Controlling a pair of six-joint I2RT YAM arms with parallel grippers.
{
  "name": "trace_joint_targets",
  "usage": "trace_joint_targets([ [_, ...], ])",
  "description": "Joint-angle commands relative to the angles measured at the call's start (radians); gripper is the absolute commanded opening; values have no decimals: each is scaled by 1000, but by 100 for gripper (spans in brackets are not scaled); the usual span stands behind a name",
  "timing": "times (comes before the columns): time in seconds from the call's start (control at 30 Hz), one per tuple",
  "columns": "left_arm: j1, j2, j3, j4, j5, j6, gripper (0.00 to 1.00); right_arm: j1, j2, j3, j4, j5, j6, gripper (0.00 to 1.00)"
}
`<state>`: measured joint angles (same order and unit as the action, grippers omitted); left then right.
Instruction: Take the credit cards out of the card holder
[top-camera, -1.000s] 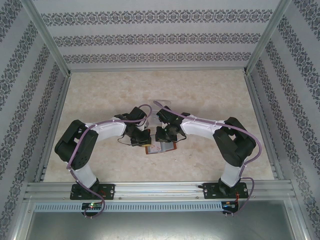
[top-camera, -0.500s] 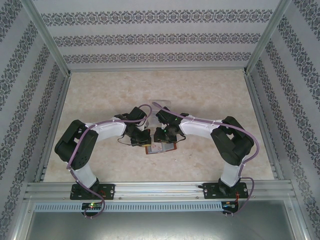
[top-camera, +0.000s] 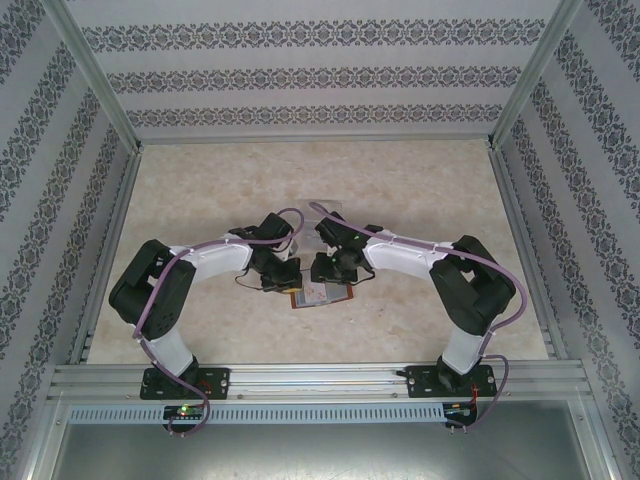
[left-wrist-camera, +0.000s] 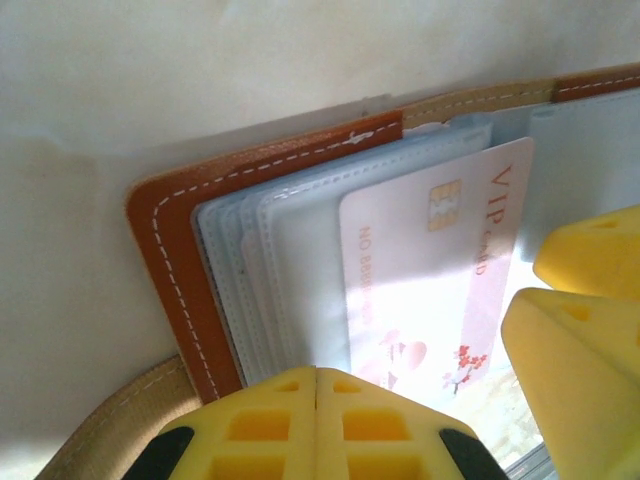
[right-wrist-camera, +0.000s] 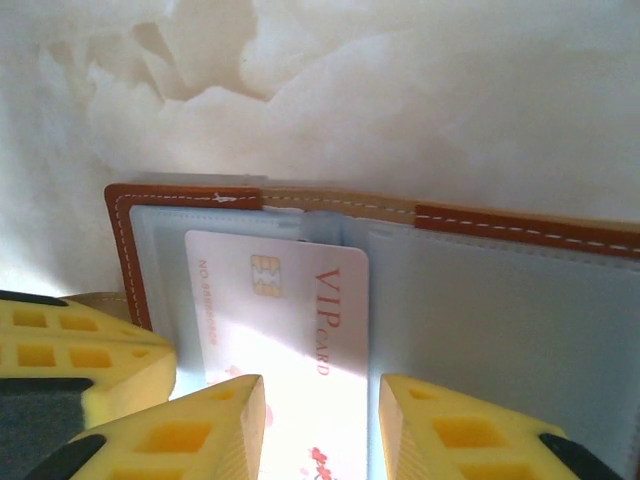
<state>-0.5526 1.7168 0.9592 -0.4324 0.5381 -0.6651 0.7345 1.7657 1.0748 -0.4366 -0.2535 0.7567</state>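
The card holder (top-camera: 322, 296) lies open on the table between both wrists, reddish-brown leather (left-wrist-camera: 168, 262) (right-wrist-camera: 520, 226) round pale clear pockets. One of the credit cards, white with "VIP CARD" in red and a gold chip (left-wrist-camera: 425, 250) (right-wrist-camera: 270, 300), lies face up on the pockets. My left gripper (left-wrist-camera: 317, 372) (top-camera: 284, 284) is shut, its yellow tips together and resting on the pocket stack at the left leaf. The right gripper (right-wrist-camera: 320, 388) (top-camera: 327, 280) is open, its two fingers standing apart over the card's near end. Other cards are hidden.
A clear plastic tray (top-camera: 324, 208) sits just beyond the two wrists. The beige marble-patterned table (top-camera: 420, 190) has free room at the back and on both sides. Metal frame posts and patterned walls close it in.
The right arm's elbow has shifted slightly to the right. The left arm and the card holder have stayed where they were.
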Motion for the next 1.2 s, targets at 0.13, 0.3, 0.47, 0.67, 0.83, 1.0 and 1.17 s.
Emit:
trace_joint_targets([
  [0.13, -44, -18, 63, -40, -17, 11, 5, -24, -11, -33, 14, -29, 10, 36],
  [0.3, -50, 14, 64, -41, -17, 17, 5, -26, 1, -45, 45, -62, 17, 34],
  [0.47, -50, 55, 71, -60, -30, 32, 5, -30, 4, -53, 65, -86, 23, 31],
  [0.67, -50, 86, 80, -96, -60, 51, 5, -39, 17, -64, 100, -130, 36, 31],
  [0.83, -50, 99, 78, -106, -62, 57, 4, -48, 15, -79, 124, -158, 49, 30],
  [1.0, -52, 100, 77, -109, -64, 58, 4, -69, 14, -104, 142, -172, 49, 29],
  [1.17, -51, 100, 87, -115, -71, 60, 4, -105, 2, -161, 274, -291, 64, 22],
])
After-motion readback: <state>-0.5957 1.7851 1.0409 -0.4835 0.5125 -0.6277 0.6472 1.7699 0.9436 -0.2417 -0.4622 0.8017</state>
